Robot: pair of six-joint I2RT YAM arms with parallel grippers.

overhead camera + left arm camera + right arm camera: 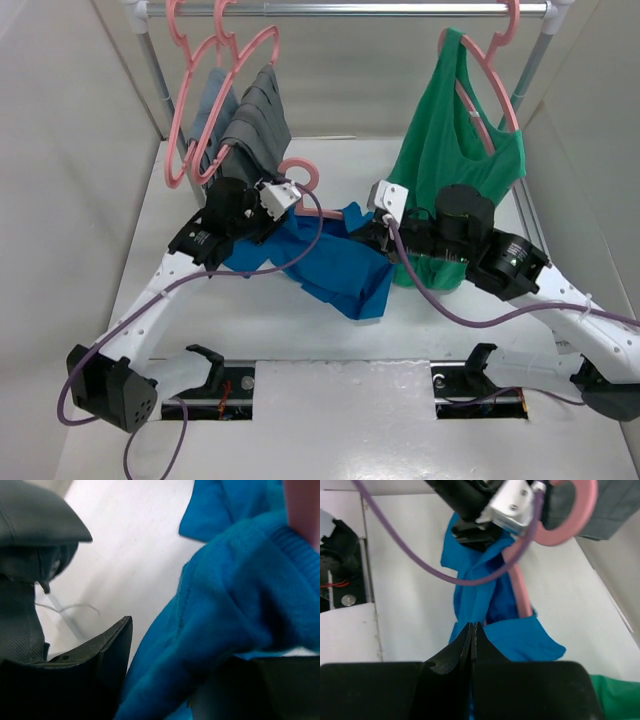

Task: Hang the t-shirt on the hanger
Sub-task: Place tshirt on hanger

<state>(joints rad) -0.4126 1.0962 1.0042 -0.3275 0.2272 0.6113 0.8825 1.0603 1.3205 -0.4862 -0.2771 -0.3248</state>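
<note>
While hanger (521, 592) hook points rearward | t-shirt (340, 272) lies crosswise (bunched)

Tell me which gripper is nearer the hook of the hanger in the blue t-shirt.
Left. The left gripper sits just beside the hook, gripping the t-shirt; the right gripper, shut, lies farther off across the t-shirt.

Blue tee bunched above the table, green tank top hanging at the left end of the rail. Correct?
Wrong end. The top external view shows the green tank top hanging at the right end of the rail. The rest holds: the blue tee is bunched above the table.
</note>
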